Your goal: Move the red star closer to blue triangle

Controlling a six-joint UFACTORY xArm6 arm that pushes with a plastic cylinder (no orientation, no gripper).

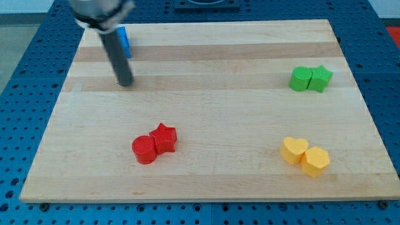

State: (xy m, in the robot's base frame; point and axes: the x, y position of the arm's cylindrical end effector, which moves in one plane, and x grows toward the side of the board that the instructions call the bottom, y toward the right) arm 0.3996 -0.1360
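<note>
A: How far along is this job?

B: Hardly begun, I judge. The red star (165, 137) sits in the lower middle of the tabletop (206, 56), touching a red cylinder (145, 150) on its lower-left side. The blue triangle (125, 40) is near the view's top left corner, partly hidden behind the rod, so its shape is hard to make out. The two are well apart.

A: And where is the pushing end?

B: My tip (126, 82) rests on the wood just below the blue triangle, above and to the left of the red star, with bare wood between tip and star. It touches no block as far as I can see.

A: Is the gripper open or closed?

B: There is no gripper on this arm, only the straight dark rod, so nothing opens or shuts.

A: What is left, then?

B: All of it, I think. The tip stands on the side the star should travel toward, so it probably needs to get round to the star's lower right and push up-left. The red cylinder may get dragged along.

A: Anything else about?

B: A green pair (310, 79) at the right and a yellow pair (305, 156) at the lower right, both far from the path.
</note>
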